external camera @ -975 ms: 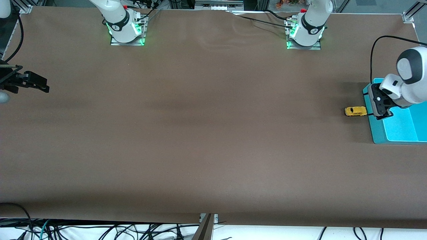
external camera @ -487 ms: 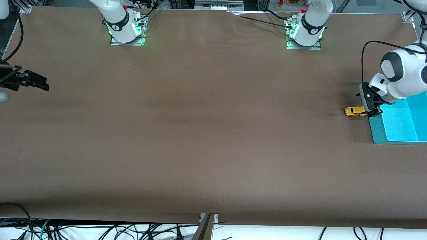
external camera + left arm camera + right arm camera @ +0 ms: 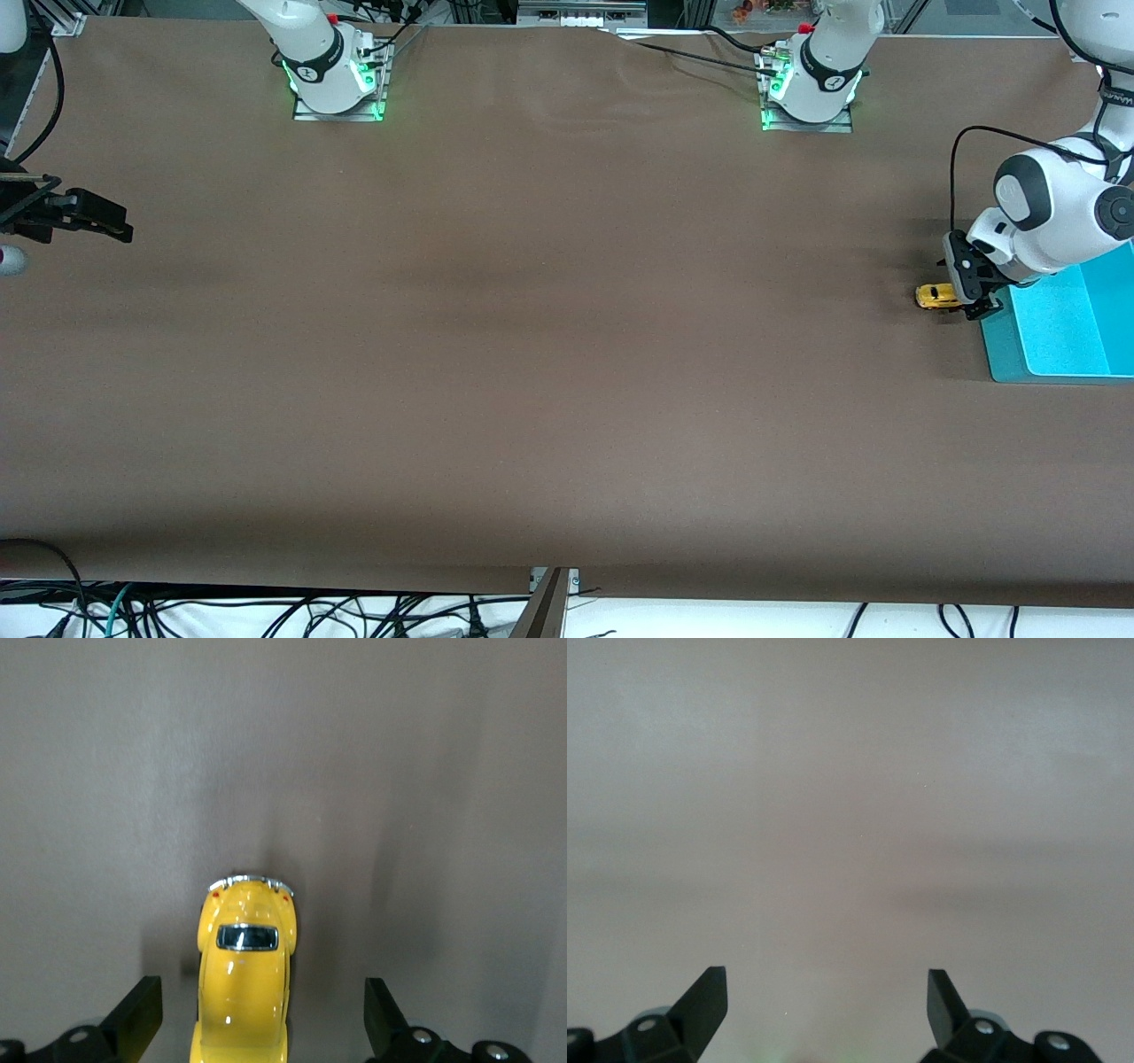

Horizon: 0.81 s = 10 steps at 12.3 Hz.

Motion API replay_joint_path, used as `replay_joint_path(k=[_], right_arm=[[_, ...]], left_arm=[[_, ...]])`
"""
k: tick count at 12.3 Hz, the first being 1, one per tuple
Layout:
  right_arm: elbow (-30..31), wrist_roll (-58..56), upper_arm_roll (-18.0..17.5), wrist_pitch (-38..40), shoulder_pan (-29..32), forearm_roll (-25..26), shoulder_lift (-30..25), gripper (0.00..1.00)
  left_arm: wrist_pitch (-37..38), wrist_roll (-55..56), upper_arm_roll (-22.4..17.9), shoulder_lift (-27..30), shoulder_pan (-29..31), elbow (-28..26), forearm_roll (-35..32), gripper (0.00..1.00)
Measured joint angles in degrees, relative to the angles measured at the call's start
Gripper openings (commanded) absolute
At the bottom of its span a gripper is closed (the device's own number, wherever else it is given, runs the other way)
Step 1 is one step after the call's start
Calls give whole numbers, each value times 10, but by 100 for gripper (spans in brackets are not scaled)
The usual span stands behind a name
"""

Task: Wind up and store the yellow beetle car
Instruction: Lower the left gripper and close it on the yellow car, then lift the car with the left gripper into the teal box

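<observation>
We see the yellow beetle car [image 3: 935, 296] on the brown counter [image 3: 532, 354] just beside the teal bin [image 3: 1063, 337], at the left arm's end. The left end effector [image 3: 970, 285] straddles it, spread wide. The right end effector [image 3: 115, 229] waits wide over the counter's right-arm end.

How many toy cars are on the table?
1. The yellow beetle car sits on the brown table at the left arm's end, beside the blue bin. The open left gripper is right over it. No other cars show.
</observation>
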State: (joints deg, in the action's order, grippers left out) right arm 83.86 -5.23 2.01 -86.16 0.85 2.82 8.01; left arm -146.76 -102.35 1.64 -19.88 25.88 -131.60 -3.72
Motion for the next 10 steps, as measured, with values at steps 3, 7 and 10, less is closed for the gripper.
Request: replay_joint_path(k=[3,7,10], right_arm=[[0,0,0,-1,1,0,2,100],[0,0,0,-1,1,0,3,100],[0,0,0,-1,1,0,3,100]], left_arm=[[-9,-10,1,-14,6,0,0,11],[14,-26,20,-9,5,13,0,8],[165,-23,54,26,5,67,12,8]])
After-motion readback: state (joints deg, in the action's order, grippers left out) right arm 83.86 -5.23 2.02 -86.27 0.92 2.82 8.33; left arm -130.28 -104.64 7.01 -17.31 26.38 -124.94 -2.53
